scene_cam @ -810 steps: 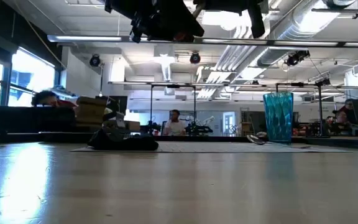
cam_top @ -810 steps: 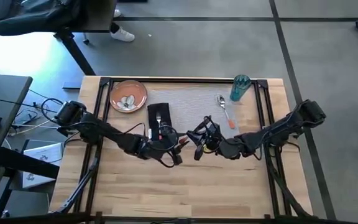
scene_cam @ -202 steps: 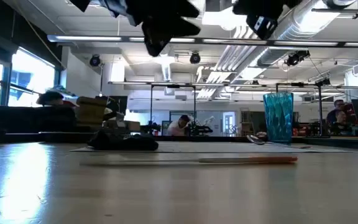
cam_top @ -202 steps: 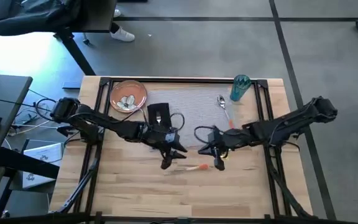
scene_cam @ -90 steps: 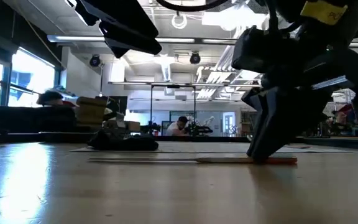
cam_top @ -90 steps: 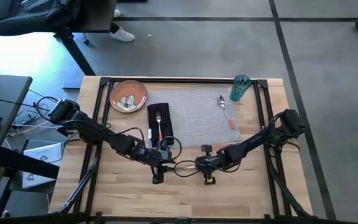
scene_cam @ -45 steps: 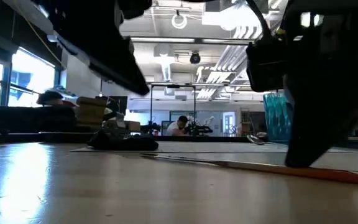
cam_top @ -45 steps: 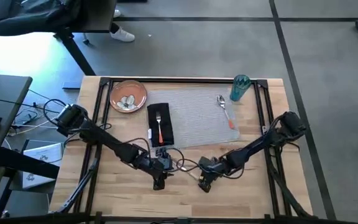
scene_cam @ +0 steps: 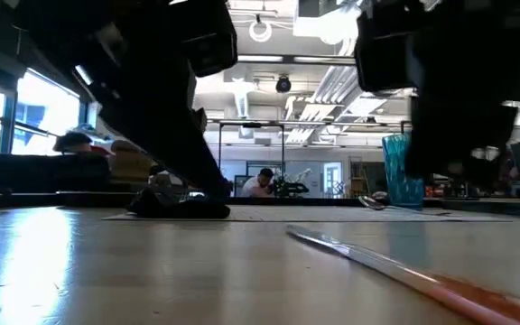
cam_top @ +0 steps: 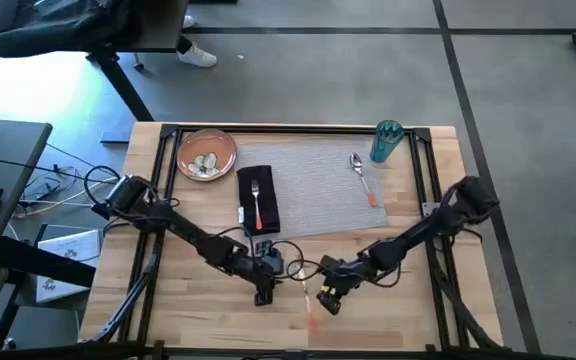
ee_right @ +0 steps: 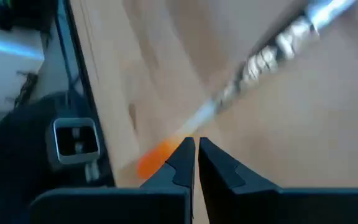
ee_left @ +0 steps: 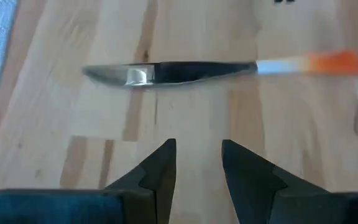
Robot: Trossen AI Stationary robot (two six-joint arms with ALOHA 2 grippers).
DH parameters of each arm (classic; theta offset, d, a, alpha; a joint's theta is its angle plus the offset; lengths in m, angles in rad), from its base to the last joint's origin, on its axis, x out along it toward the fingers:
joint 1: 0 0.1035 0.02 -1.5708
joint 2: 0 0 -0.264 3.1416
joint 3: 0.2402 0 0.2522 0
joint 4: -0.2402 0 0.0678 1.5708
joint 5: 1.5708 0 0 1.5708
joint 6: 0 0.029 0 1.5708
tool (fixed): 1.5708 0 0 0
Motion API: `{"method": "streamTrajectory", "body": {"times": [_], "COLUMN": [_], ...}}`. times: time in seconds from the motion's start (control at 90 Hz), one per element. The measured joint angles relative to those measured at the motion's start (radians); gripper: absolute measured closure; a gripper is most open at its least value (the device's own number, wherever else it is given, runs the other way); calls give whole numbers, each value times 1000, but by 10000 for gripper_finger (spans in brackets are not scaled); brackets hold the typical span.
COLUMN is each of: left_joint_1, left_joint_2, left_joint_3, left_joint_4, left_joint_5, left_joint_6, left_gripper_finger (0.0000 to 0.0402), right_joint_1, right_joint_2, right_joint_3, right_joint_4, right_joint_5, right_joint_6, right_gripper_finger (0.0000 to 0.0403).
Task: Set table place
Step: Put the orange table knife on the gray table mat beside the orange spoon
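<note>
Knife (ee_left: 216,68) lies flat on worktop (cam_top: 388,320). Left gripper (ee_left: 197,163) slightly parted, empty; right gripper (ee_right: 196,155) closed beside orange handle.

On the light wood desk (cam_top: 188,320), a grey woven placemat (cam_top: 318,185) lies at the far side, with an orange-brown plate (cam_top: 206,153) at its far left and a teal cup (cam_top: 386,141) upright at its far right. A black napkin (cam_top: 257,199) carries an orange-handled fork (cam_top: 256,203); a spoon (cam_top: 362,179) lies near the cup. An orange-handled knife (cam_top: 308,305) lies flat on bare wood nearer the front.
</note>
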Motion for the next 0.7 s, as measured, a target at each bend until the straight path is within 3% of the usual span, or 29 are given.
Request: {"method": "streamTrajectory", "body": {"times": [0.244,0.378,0.6,0.7], "left_joint_1": [5,9,23,16], "left_joint_2": [4,14,32,24], "left_joint_3": [0,1,0,0], "left_joint_4": [45,115,129,116], "left_joint_5": [4,17,16,16], "left_joint_6": [270,344,226,156], "left_gripper_finger": [291,291,291,291], "right_joint_1": [-26,-26,-25,-31], "right_joint_2": [17,17,17,17], "right_joint_3": [2,2,2,2], "right_joint_4": [-5,-3,-25,-26], "right_joint_5": [81,156,166,154], "right_joint_6": [-36,-89,-288,-245], "right_gripper_finger": [403,403,403,402]}}
